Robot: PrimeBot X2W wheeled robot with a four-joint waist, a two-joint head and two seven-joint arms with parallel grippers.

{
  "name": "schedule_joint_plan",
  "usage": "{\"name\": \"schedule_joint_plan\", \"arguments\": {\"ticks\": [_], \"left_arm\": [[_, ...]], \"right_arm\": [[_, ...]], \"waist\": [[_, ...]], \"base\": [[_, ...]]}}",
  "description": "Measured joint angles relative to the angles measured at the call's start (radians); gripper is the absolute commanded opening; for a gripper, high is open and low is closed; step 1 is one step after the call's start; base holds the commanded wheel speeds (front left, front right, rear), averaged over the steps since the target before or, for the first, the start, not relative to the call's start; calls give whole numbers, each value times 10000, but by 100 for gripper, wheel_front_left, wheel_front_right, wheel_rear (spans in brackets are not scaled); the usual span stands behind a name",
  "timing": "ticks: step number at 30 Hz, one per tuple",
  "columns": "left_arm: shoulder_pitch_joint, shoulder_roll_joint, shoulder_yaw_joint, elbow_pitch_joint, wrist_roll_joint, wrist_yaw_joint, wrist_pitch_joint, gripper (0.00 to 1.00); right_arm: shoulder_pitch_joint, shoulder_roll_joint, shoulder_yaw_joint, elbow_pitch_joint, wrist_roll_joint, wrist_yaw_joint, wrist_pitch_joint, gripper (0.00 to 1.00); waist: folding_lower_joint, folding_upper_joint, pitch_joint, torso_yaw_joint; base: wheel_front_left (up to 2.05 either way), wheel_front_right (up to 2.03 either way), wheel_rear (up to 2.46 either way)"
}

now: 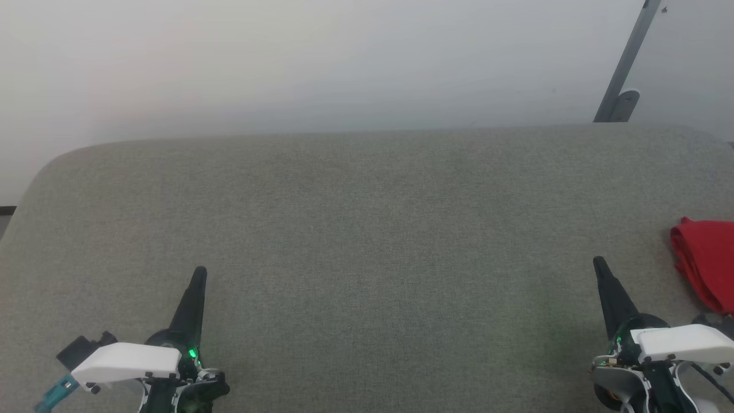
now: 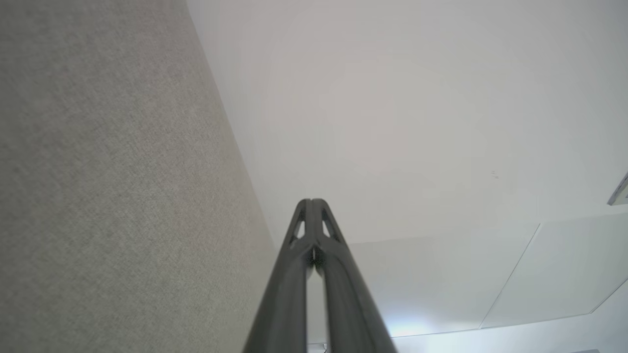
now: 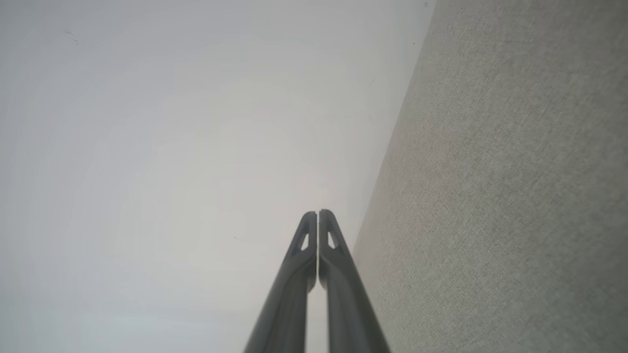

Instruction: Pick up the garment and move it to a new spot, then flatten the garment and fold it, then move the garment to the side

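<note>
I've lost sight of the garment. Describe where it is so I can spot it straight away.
Start with the broad grey fabric surface that spans the head view. Follow it to that view's right edge, just past the right gripper: the garment lies there in a folded stack, partly cut off by the frame. Its bright red stands out against the grey cloth and the dark gripper fingers.

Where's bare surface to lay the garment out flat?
The grey surface is bare from the left gripper across to the right gripper and up to its far edge. Crowded at the right edge, where the folded red garment lies.
</note>
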Motion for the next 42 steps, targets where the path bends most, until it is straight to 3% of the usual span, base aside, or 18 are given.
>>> {"name": "schedule_joint_plan", "arguments": {"ticks": [16, 42], "left_arm": [[-256, -61, 31, 128, -1057, 0, 307, 0], [-256, -67, 52, 132, -1057, 0, 326, 0]], "right_arm": [[-171, 117, -44, 61, 957, 0, 240, 0], [-183, 121, -48, 61, 957, 0, 249, 0]], "waist": [[0, 0, 45, -62], [0, 0, 45, -62]], "base": [[0, 0, 0], [0, 0, 0]]}}
